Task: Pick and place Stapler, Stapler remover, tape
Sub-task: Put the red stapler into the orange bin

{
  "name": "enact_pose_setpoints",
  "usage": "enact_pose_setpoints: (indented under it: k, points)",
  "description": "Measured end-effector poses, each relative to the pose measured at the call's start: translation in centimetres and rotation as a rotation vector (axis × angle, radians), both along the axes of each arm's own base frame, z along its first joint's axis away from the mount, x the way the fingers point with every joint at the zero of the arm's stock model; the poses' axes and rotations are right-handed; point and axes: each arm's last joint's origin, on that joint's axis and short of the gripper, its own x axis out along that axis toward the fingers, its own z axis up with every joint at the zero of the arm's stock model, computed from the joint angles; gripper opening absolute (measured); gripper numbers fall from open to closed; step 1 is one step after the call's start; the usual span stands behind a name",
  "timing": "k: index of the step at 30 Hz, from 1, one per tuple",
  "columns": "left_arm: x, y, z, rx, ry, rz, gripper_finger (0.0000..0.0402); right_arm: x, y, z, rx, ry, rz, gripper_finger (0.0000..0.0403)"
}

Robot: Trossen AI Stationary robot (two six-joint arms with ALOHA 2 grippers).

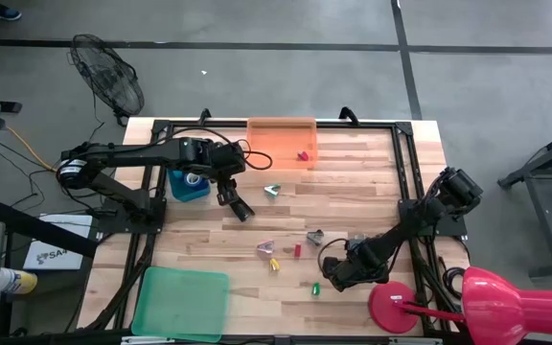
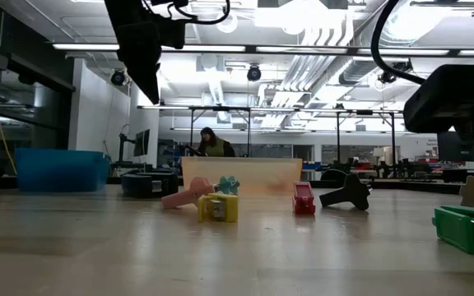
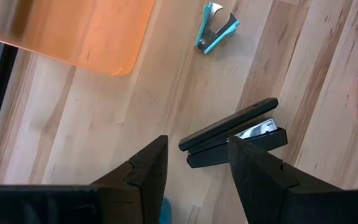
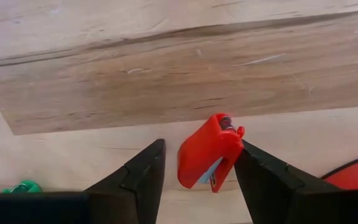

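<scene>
Pick-up stage: our left gripper (image 3: 194, 165), jaws apart and empty, hangs over the black stapler (image 3: 235, 132).
We must descend and close; our right gripper (image 4: 197, 165) straddles a red piece (image 4: 207, 151), unclamped.

A grey floor (image 1: 286, 77) crossed by dark lines is seen around the table. A black fan (image 1: 109, 75) stands on it. Ceiling light strips (image 2: 303, 51) are lit.

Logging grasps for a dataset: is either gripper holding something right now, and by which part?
Nothing is visibly gripped. The left gripper stands open above the black wedge-shaped stapler; the right gripper brackets a small red stapler without visibly clamping it.
</scene>
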Motion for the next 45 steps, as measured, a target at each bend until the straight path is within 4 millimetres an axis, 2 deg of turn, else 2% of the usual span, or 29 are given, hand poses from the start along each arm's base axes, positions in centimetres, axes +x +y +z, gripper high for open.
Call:
enact_pose_setpoints:
  k: [15,23,31,37,41,45]
  points:
    - [0.0,0.0,0.0,0.0,0.0,0.0,0.0163,-0.2,-0.2,-0.1,-0.025,-0.005,0.112,0.0074]
    - [0.0,0.0,0.0,-0.001,-0.001,0.002,0.0163,0.2,-0.8,0.2,-0.046,-0.059,0.244,0.0063]
    - [0.0,0.0,0.0,-0.001,-0.002,0.002,0.0163,1.8,-2.9,1.6,-0.09,-0.208,0.34,0.0057]
    - [0.0,0.0,0.0,-0.001,-0.001,0.002,0.0163,3.4,-5.9,3.4,-0.145,-0.34,0.39,0.0058]
    - [0.0,0.0,0.0,-0.001,-0.001,0.003,0.0163,4.5,-9.0,4.8,-0.205,-0.436,0.441,0.0058]
    - [0.0,0.0,0.0,-0.001,-0.001,0.002,0.0163,5.5,-12.9,6.0,-0.276,-0.527,0.518,0.0059]
